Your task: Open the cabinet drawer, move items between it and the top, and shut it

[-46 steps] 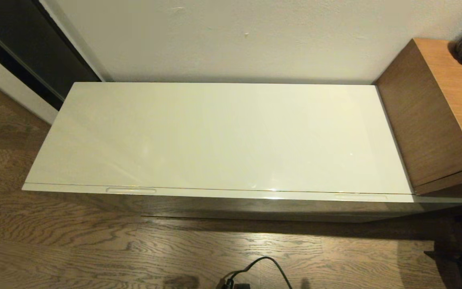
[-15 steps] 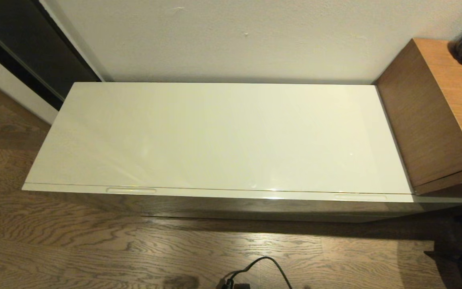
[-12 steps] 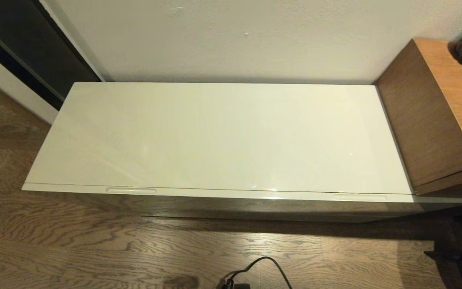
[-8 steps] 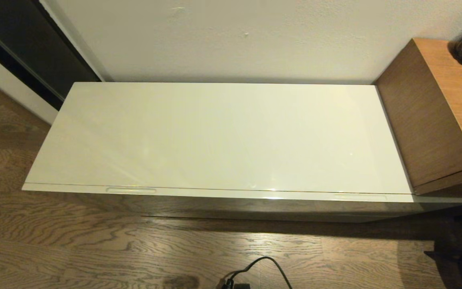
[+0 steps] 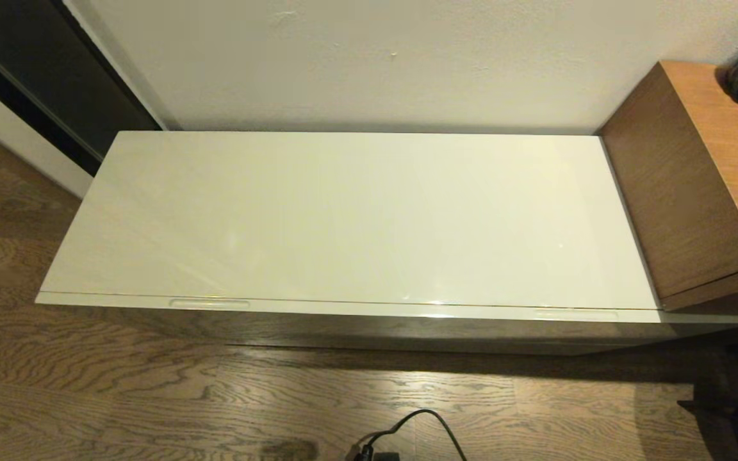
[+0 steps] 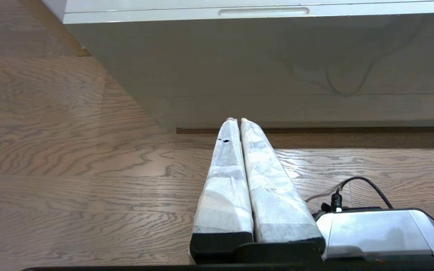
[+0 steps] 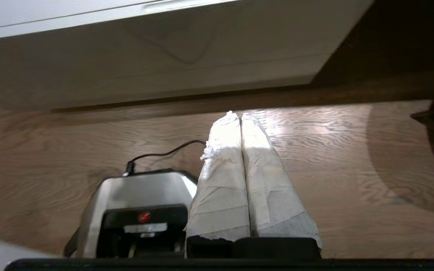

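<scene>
Only the right gripper has moved since 3 seconds back: glossy cream cabinet drawer [image 5: 369,310] unopened; paper-wrapped left gripper [image 6: 236,121] and right gripper [image 7: 236,114] pressed together, low.

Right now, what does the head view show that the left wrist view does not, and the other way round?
Only the head view shows the top of the cabinet, the taller brown wooden unit beside it, and the wall; neither arm appears there. Only the left wrist view shows the left gripper, shut and empty, low over the wooden floor and short of the cabinet. Both show the cabinet drawer closed, with its left handle slot untouched.
</scene>
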Controlling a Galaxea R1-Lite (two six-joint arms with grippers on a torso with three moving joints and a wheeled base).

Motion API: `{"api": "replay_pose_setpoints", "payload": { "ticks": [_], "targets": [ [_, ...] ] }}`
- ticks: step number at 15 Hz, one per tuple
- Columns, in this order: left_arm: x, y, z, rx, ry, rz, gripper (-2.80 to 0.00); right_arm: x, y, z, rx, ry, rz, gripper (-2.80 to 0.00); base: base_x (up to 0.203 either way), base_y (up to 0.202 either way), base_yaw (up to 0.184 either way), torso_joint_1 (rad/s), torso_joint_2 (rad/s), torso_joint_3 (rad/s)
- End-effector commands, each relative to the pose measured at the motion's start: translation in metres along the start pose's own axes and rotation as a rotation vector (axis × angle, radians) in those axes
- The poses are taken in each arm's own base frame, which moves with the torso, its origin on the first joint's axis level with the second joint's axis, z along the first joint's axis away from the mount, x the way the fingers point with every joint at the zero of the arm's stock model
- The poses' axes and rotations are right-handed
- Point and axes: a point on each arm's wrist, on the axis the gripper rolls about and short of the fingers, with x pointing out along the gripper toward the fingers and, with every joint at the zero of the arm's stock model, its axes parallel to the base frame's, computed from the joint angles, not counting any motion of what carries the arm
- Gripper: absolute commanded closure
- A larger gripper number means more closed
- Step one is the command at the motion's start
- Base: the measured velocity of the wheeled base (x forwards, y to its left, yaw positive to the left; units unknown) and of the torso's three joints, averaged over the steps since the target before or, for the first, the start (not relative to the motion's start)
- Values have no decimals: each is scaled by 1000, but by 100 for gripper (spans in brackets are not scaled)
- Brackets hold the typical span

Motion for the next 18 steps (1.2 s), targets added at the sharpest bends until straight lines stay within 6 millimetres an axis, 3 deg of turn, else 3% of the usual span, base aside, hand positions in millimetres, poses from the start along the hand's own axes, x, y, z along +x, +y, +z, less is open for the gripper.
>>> {"api": "replay_pose_setpoints", "payload": {
  "ticks": [1,6,18],
  "targets": [
    [0,0,0,1,2,0,0,12,-3,-12,0,18,-30,0,0,0,0,0,0,0],
    [0,0,0,1,2,-1,0,38,-8,-28,-9,-53,-87,0,0,0,0,0,0,0],
    [0,0,0,1,2,0,0,51,-8,-34,-137,-152,-38,0,0,0,0,0,0,0]
  ]
}}
